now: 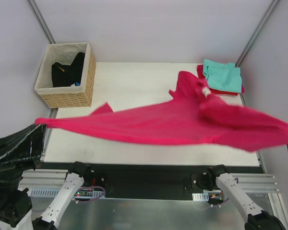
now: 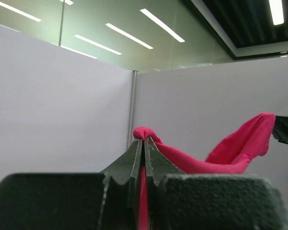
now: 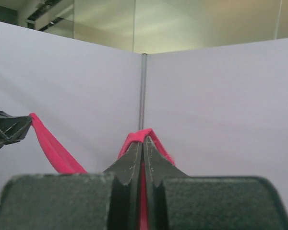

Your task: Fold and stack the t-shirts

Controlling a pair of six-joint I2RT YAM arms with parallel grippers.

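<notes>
- From above: the pink t-shirt (image 1: 173, 122) hangs in the air over the white tabletop (image 1: 134, 81). It is pulled out long, from the left side all the way to the right side. Its right end looks blurry.
- The teal t-shirt (image 1: 223, 76) lies folded on top of the red t-shirt (image 1: 200, 72) in the far right corner of the tabletop.
- A wicker basket (image 1: 69, 99) stands at the far left corner with dark things inside.
- Left wrist view: the left claw (image 2: 144, 141) is squeezed tight on a bunch of pink cloth, which pokes out past its tips. The shirt runs off to the right and rises to the picture's edge.
- Right wrist view: the right claw (image 3: 143, 143) is pinched tight on pink cloth too. A pink strip runs to the left, up to the left claw.
</notes>
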